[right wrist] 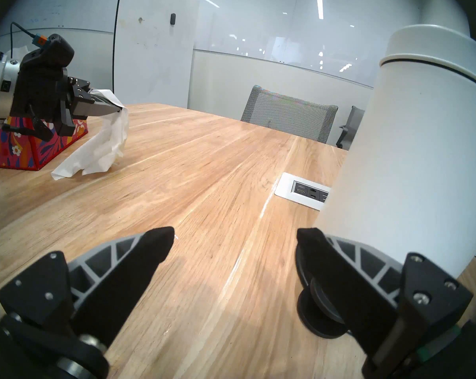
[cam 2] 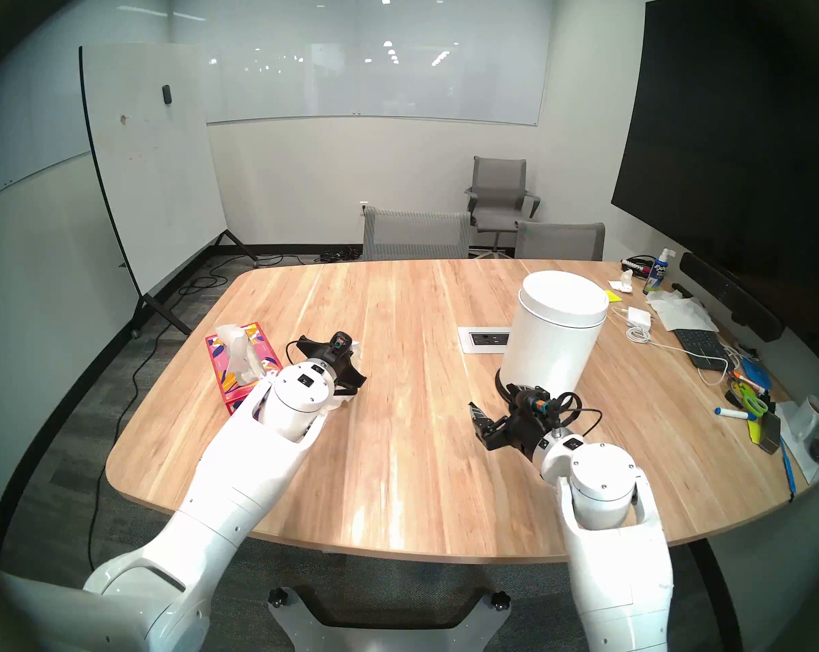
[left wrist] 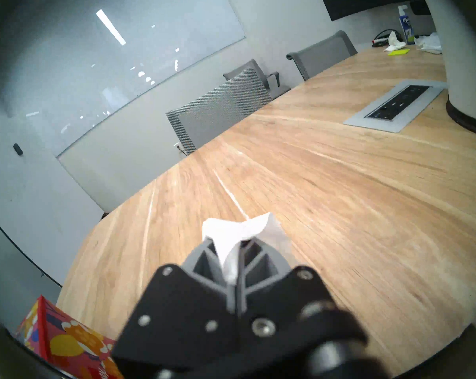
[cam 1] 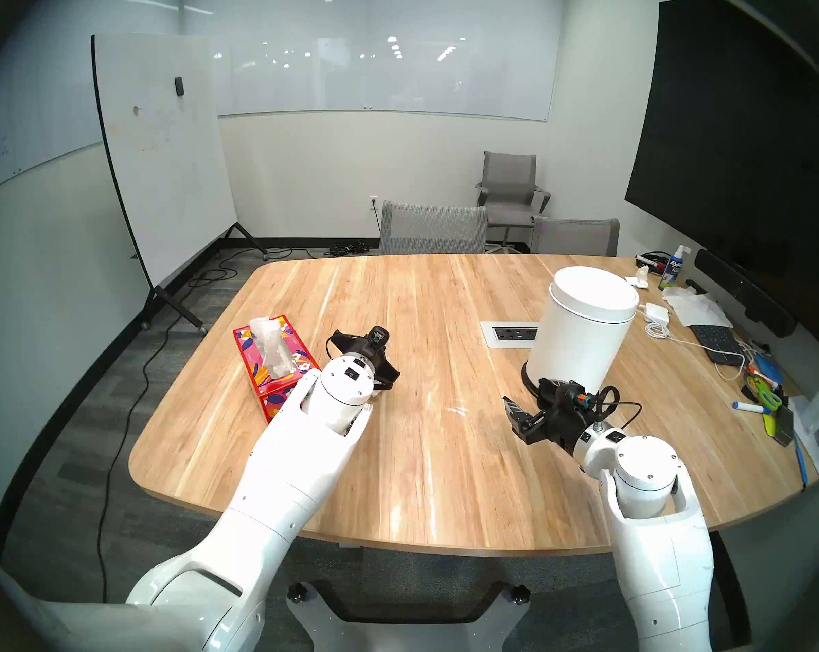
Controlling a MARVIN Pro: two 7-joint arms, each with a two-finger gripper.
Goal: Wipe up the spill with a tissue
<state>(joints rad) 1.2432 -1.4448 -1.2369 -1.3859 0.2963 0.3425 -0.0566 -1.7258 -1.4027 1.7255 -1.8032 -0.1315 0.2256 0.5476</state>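
My left gripper (left wrist: 232,250) is shut on a white wrinkled tissue (left wrist: 226,230), just right of the red floral tissue box (cam 1: 275,359). In the right wrist view the tissue (right wrist: 102,148) hangs from the left gripper (right wrist: 116,109), and its lower end rests on the wooden table (right wrist: 204,157). A faint whitish glossy mark, the spill (cam 1: 457,409), lies on the table between the two arms. My right gripper (cam 1: 515,418) is open and empty, low over the table beside the base of the white bin. From its own camera the right gripper (right wrist: 235,240) shows both fingers wide apart.
A tall white cylindrical bin (cam 1: 581,326) stands just behind the right gripper. A power outlet plate (cam 1: 511,333) is set into the table. Another tissue sticks up from the box. Markers, scissors, a keyboard, cables and a spray bottle (cam 1: 673,270) crowd the right edge. Grey chairs (cam 1: 433,227) stand at the far side.
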